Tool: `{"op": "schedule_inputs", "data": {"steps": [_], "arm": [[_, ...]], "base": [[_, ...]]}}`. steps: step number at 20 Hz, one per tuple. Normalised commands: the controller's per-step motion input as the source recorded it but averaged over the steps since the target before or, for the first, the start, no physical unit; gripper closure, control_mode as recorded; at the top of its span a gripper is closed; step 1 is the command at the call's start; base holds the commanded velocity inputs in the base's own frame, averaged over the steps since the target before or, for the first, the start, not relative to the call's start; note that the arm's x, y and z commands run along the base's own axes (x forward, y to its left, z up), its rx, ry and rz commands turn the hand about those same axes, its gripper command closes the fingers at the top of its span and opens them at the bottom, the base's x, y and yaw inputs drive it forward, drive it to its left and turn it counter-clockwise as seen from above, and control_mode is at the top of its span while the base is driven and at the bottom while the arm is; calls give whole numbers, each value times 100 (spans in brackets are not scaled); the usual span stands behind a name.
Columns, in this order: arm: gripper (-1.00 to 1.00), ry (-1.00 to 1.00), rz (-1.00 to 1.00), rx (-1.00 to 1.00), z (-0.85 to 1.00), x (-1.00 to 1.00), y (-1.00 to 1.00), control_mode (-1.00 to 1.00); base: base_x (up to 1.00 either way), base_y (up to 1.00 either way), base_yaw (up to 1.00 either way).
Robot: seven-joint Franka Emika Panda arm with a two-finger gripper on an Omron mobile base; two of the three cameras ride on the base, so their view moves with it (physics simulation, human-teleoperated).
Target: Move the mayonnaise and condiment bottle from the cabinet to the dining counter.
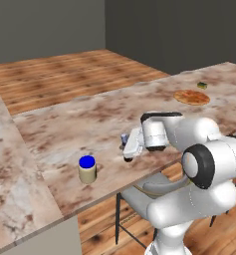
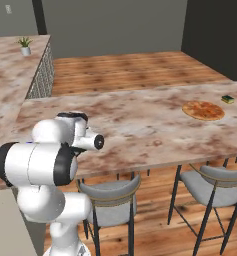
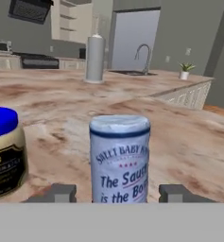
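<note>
The condiment bottle (image 3: 119,160) stands upright right in front of the hand camera, showing its blue-grey top and lettered label. It stands between my gripper (image 3: 117,193) fingers with a small gap on each side. Its base is hidden. In the left base view its top (image 1: 124,138) peeks out beside my gripper (image 1: 128,155), low over the dining counter (image 1: 89,119). The mayonnaise (image 1: 87,169), a cream jar with a blue lid, stands on the counter just left of the bottle (image 3: 4,151). I cannot tell whether the far cream shelving (image 3: 68,21) is the cabinet.
A flat round pizza (image 1: 191,97) and a small green sponge (image 1: 202,85) lie far along the counter. Grey stools (image 2: 110,195) stand under its near edge. A second marbled counter (image 1: 10,189) adjoins on the left. A paper towel roll (image 3: 95,59) stands far behind.
</note>
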Motion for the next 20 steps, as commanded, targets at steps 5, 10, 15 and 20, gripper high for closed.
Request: {"op": "schedule_inputs", "data": {"steps": [5,10,15,20], "arm": [[100,0,6,0,-61,61,0,-100],[100,0,7,2,-55,54,0,-100],[100,-6,9,1,-40,28,0,-100],[100,-28,15,2,-10,-23,-4,-100]], "base": [[0,0,0],[0,0,0],[0,0,0],[0,0,0]]}}
